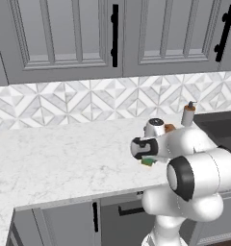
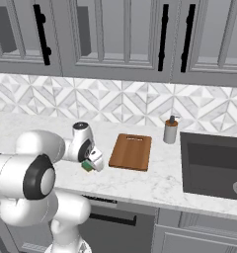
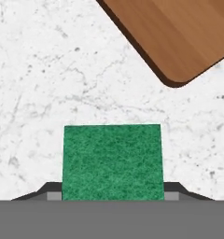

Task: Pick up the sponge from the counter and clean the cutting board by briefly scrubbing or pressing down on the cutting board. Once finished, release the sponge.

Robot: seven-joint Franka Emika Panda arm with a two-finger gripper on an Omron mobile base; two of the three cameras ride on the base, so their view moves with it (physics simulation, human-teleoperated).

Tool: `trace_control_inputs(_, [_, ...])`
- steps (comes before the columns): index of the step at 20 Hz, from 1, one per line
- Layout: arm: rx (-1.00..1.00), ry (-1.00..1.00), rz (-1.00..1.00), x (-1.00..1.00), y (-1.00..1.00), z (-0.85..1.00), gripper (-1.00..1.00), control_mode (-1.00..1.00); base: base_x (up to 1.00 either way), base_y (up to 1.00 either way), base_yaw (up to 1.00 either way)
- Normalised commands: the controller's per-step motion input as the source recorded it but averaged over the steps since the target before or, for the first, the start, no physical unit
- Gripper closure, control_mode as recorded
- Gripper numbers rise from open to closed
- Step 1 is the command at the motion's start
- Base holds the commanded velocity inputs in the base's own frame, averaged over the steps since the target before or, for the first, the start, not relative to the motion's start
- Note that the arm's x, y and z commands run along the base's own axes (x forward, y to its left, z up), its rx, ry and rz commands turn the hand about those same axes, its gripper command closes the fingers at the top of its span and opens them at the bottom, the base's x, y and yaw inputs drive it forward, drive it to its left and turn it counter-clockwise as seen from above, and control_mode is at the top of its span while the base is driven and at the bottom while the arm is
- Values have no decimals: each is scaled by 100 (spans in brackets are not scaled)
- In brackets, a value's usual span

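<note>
White marble counter [image 3: 34, 79] lies under your gripper [image 3: 112, 193], fingers against both sides of the sponge [image 3: 112, 161], apparently gripping it. Lift straight, then carry it ahead-right to the cutting board [image 3: 179, 32].

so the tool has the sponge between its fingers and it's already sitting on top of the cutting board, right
Not on the board. The tool does have the sponge between its fingers, but the hand view shows it over the counter, apart from the cutting board.
</note>
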Motion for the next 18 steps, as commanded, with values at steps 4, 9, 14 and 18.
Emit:
trace_control_inputs(4, [0,0,0,23,-26,49,100,-100,0,0,0])
trace_control_inputs(9, [0,-2,0,33,-33,21,100,-100,0,0,0])
trace_control_inputs(14, [0,0,0,45,-59,-5,100,-100,0,0,0])
trace_control_inputs(18, [0,0,0,53,-63,-21,100,-100,0,0,0])
